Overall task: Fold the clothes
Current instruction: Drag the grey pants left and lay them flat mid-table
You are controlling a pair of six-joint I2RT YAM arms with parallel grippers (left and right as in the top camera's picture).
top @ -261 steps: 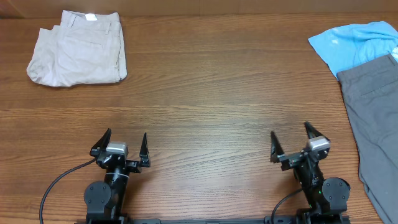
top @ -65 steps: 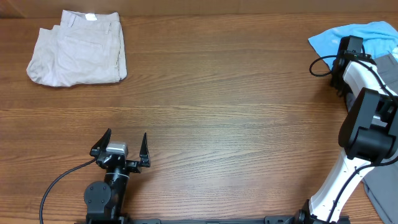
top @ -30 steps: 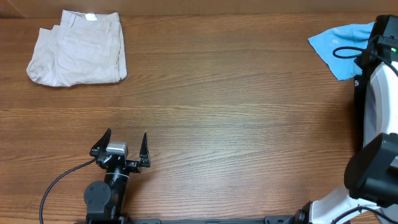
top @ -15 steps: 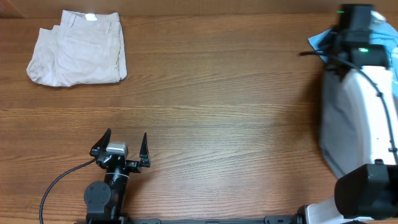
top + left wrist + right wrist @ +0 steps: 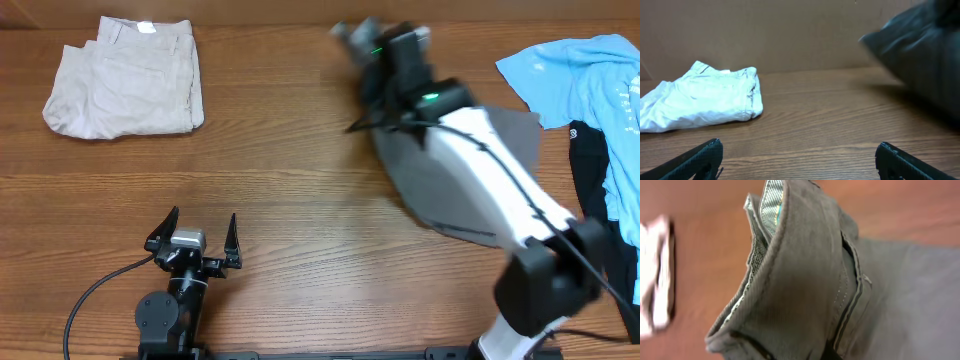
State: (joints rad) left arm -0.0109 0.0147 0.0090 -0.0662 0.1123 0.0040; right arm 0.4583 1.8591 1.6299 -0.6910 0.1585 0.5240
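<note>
Plainly the right gripper [image 5: 366, 44] has the grey shorts [image 5: 425, 185]. It is clamped on the waistband, which fills the right wrist view, though the fingers themselves barely show there. The gripper is out near the middle of the table's [image 5: 300, 150] far edge and blurred. The shorts trail from it on a slant toward the near right corner, so their long axis runs diagonally, waistband end farthest from the robot. They look partly lifted, and how much cloth touches the wood I cannot tell.

The left gripper [image 5: 202, 225] sits by the near edge on the left with its fingers spread and empty, well apart from the shorts, so laying them out flat falls to the right arm first.

Folded beige shorts [image 5: 125, 80] lie at the far left corner. A blue T-shirt [image 5: 560, 70] and a black garment [image 5: 590, 170] lie along the right edge.
</note>
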